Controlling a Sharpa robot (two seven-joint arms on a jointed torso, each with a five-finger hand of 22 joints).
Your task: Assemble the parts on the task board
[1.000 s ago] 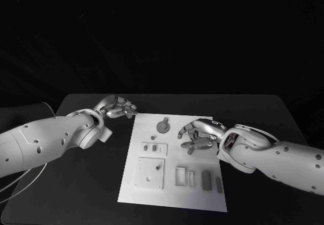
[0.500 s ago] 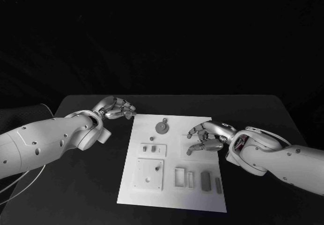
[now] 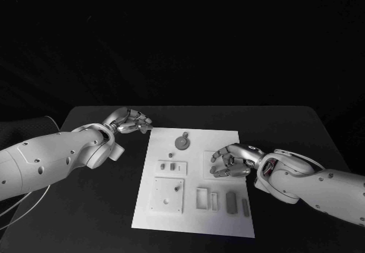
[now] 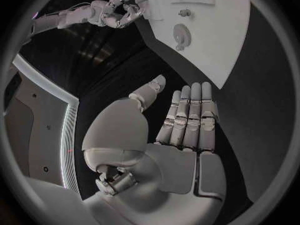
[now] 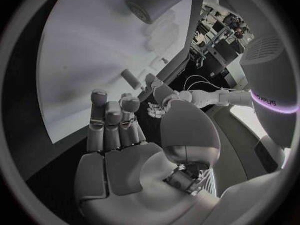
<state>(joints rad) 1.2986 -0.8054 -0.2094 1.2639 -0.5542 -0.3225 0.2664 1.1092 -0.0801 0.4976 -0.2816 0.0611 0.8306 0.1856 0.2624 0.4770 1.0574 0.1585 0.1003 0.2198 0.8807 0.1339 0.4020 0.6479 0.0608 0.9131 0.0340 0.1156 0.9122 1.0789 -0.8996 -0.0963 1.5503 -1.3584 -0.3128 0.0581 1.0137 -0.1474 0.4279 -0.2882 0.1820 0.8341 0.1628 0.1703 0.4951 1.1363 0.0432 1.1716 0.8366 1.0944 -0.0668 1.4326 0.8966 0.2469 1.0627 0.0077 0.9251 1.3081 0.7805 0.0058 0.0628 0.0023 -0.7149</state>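
Note:
The white task board point(image 3: 194, 216) lies in the middle of the black table. On it are a round disc part point(image 3: 182, 141), a small peg point(image 3: 171, 155), a slotted block point(image 3: 172, 167), a square plate point(image 3: 168, 195), a frame point(image 3: 202, 198) and grey bars point(image 3: 231, 202). My right hand point(image 3: 234, 161) hovers over the board's right edge, fingers half curled, with nothing seen in it. A short cylinder point(image 5: 130, 78) lies on the board point(image 5: 81, 60) just beyond its fingertips point(image 5: 111, 107). My left hand point(image 3: 131, 121) stays off the board's far left corner, holding nothing, its fingers point(image 4: 190, 115) side by side.
Black table point(image 3: 289, 132) surrounds the board, with bare room on both sides. A thin cable point(image 3: 22, 203) runs under my left arm near the table's left edge. A larger grey cylinder point(image 5: 156, 2) lies on the board in the right wrist view.
My right hand has drawn back toward me and to the right along the board's right edge. My left hand has stayed where it was.

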